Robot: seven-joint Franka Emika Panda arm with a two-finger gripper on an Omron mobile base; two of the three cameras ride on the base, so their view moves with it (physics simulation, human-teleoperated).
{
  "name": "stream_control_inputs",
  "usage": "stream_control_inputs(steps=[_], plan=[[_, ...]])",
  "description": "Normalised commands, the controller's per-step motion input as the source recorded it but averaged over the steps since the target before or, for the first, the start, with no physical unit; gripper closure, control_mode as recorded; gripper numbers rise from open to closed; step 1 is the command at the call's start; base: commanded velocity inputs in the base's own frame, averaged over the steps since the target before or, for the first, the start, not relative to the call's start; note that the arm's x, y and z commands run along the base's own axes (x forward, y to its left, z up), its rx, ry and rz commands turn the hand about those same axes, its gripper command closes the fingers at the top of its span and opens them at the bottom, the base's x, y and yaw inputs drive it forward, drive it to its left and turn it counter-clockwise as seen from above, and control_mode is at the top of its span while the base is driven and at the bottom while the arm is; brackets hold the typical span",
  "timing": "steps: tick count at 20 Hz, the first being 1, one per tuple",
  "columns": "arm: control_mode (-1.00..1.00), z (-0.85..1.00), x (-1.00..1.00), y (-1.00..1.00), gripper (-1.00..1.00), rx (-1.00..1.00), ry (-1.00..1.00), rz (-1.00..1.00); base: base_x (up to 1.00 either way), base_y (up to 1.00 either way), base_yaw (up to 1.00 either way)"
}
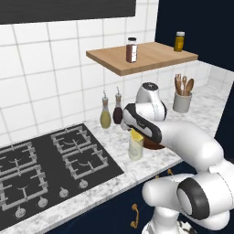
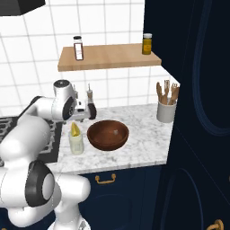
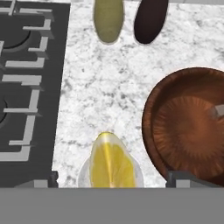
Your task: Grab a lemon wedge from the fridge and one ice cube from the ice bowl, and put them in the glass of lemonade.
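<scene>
One bright yellow lemon wedge (image 3: 112,164) sits in the mouth of the clear tumbler of lemonade (image 2: 76,143) on the marble counter (image 2: 143,134), just beside the reddish-brown ice bowl (image 2: 108,134). Above it, the gripper (image 3: 112,181) stands wide open, holding nothing.

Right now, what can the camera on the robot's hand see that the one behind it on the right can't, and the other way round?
Hand view alone: the open finger tips. Right base view alone: the wooden shelf with two jars, the utensil holder, the navy cabinets. Both: the bowl, the lemon wedge resting in the glass of lemonade, the stove, the marble counter.
</scene>
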Motion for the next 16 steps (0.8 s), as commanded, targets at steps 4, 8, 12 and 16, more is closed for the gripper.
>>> stream_control_inputs(steps=[4,8,12,16], plan=[[-1.0,0.06,-0.35,-0.04,-1.0,0.04,-0.12,0.0,0.0,0.0,0.0],[-1.0,0.08,-0.44,0.0,-1.0,0.04,-0.12,0.0,0.0,0.0,0.0],[-1.0,0.15,-0.58,-0.17,-1.0,0.1,-0.09,0.0,0.0,0.0,0.0],[-1.0,0.18,-0.64,-0.45,-1.0,0.16,-0.04,-0.01,0.0,0.0,0.0]])
